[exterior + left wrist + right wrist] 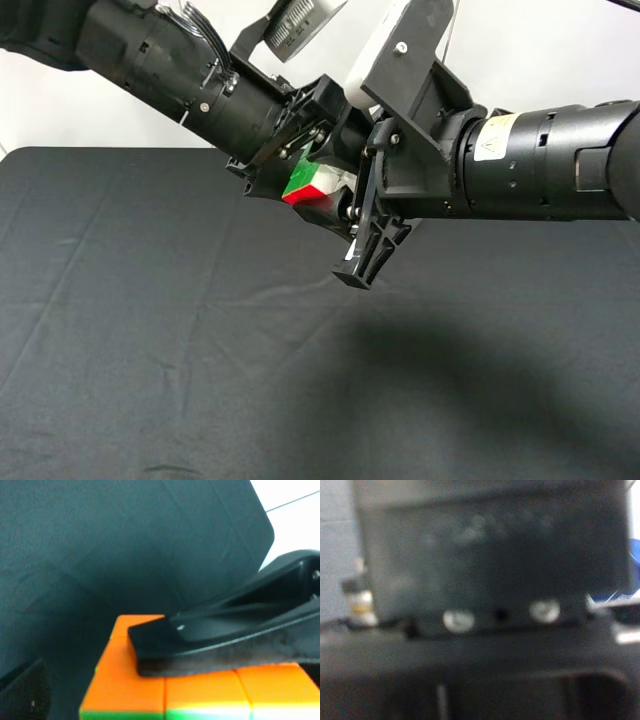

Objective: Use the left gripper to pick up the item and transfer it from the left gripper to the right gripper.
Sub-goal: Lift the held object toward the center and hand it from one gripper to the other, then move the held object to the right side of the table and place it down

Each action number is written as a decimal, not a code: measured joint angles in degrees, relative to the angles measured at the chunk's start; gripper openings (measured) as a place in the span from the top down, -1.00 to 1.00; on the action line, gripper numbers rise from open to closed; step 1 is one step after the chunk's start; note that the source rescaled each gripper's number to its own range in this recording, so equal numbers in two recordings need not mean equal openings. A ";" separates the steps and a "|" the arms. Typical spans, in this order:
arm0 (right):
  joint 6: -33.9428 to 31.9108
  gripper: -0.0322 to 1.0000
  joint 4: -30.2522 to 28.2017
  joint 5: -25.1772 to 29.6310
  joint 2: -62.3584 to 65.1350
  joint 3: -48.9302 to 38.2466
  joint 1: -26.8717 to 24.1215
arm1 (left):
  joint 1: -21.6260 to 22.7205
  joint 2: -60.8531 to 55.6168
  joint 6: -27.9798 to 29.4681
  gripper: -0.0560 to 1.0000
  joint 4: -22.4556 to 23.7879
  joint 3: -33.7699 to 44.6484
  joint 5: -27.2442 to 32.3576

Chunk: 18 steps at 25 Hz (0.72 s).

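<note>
**Puzzle cube held in mid-air between two arms**

Upper middle of the high view is where both arms meet, well above the cloth. The puzzle cube (318,187) sits between them, tilted, with green, white and red faces towards the camera.

The left gripper (285,165) reaches in from the upper left of that view. In its wrist view one of its own fingers (22,695) shows at the lower left corner, set apart from the cube's side by a dark gap, so its jaws look spread and clear of the cube. Its other finger is out of frame.

The right gripper (345,215) comes in from the right, on the arm with the pale yellow label (497,135) and the white bracket (385,45). It is clamped on the cube. In the left wrist view, one of its fingers (225,630) lies flat across the cube's orange face, pad pressed against it. In the high view another finger (362,255) juts down and to the left past the cube.

The right wrist view is badly blurred. It shows a black block with two pale screws (459,621) filling most of the frame, and no jaws or cube can be made out.

Below the arms lies a dark, lightly creased cloth (200,350), carrying the arms' soft shadow (450,370) at lower right. Behind it stands a plain white wall (100,110).
</note>
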State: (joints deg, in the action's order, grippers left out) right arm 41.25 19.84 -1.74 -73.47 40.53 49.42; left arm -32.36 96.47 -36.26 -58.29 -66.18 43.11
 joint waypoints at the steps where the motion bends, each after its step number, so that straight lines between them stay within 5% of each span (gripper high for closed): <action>1: 0.00 0.85 0.00 0.00 0.00 0.00 0.00 | 0.38 0.00 0.00 -0.99 0.00 0.00 0.44; 8: 0.00 0.85 0.00 0.00 0.00 0.00 0.00 | 4.14 -3.41 0.00 -0.99 0.44 0.00 2.41; 18: 0.00 0.85 0.00 0.00 0.00 0.00 0.00 | 4.75 -13.78 3.68 -1.00 10.45 0.00 4.24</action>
State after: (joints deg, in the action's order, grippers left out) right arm 41.25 19.84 -1.74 -73.47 40.53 49.42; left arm -27.61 82.69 -32.58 -47.83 -66.18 47.36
